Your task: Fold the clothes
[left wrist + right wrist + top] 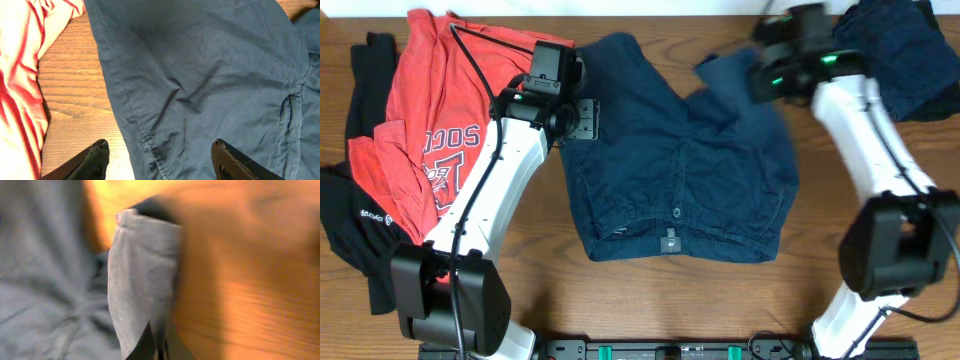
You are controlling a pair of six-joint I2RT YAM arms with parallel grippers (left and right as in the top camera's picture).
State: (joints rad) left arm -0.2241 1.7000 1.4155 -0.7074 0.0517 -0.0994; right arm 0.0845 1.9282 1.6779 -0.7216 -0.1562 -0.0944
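At the far left edge of the table (620, 300) a black garment (350, 215) lies crumpled, partly under a red T-shirt (420, 120) with white lettering that is spread loosely and creased beside it. The left arm reaches across the T-shirt, and the left gripper (582, 118) hovers at the left edge of the navy shorts (680, 170). In the left wrist view its jaws stand apart and hold nothing (162, 160), with one dark fingertip (97, 157) over bare wood and the other over the blue cloth (200, 75), whose hemmed side seam runs between them. The shorts lie mostly flat in the middle of the table, with the waistband toward the near edge, the button (679, 212) showing there, and wrinkles across the legs. At their far right corner a flap of cloth is raised toward the right gripper (762, 72), which is blurred in the overhead view. In the right wrist view its fingers are pressed together (157, 349), pinching a standing fold of the shorts' fabric (142, 280) above the wood. Another dark blue garment (900, 50) lies bunched at the far right corner, behind the right arm.
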